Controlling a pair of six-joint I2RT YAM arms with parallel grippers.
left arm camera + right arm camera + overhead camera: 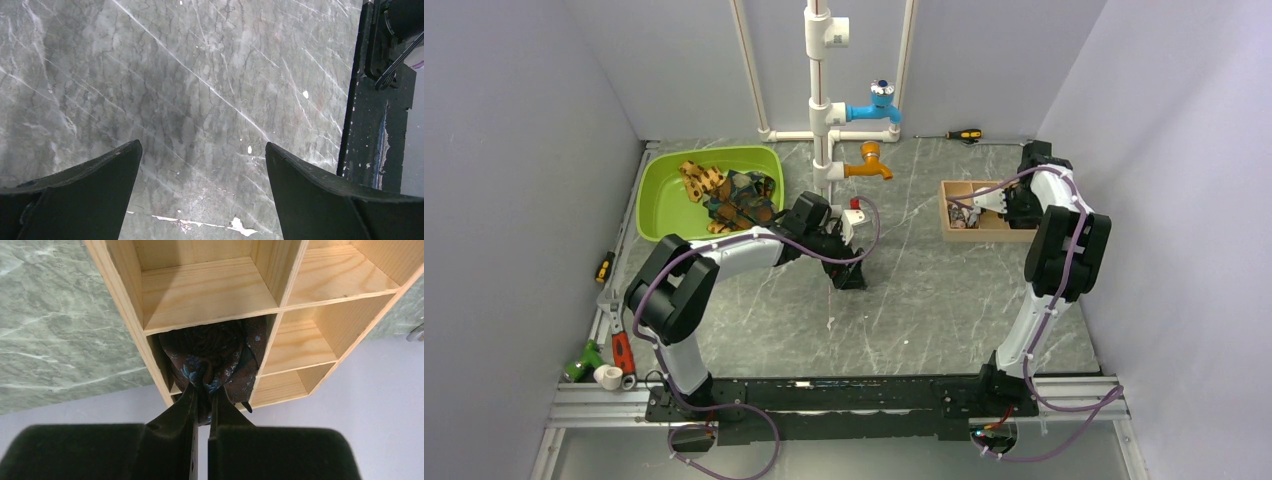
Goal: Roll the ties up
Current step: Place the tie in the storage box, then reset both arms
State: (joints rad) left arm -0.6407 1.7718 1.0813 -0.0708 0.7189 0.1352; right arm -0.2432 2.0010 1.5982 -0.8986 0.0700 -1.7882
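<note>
Grey marble table (924,290) | right gripper (204,395) clamped on brown-teal rolled tie (210,352), stowed ahead in wooden box cell (200,322) | left gripper (202,146) wide, empty.

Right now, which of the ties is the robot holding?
The dark brown, blue-flecked tie, pinched by the right end effector inside a wooden box compartment. Two other ties lie heaped in the green tub.

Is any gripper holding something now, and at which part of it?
The right gripper pinches a fold of the dark brown tie in the wooden box; the left gripper is open, empty.
</note>
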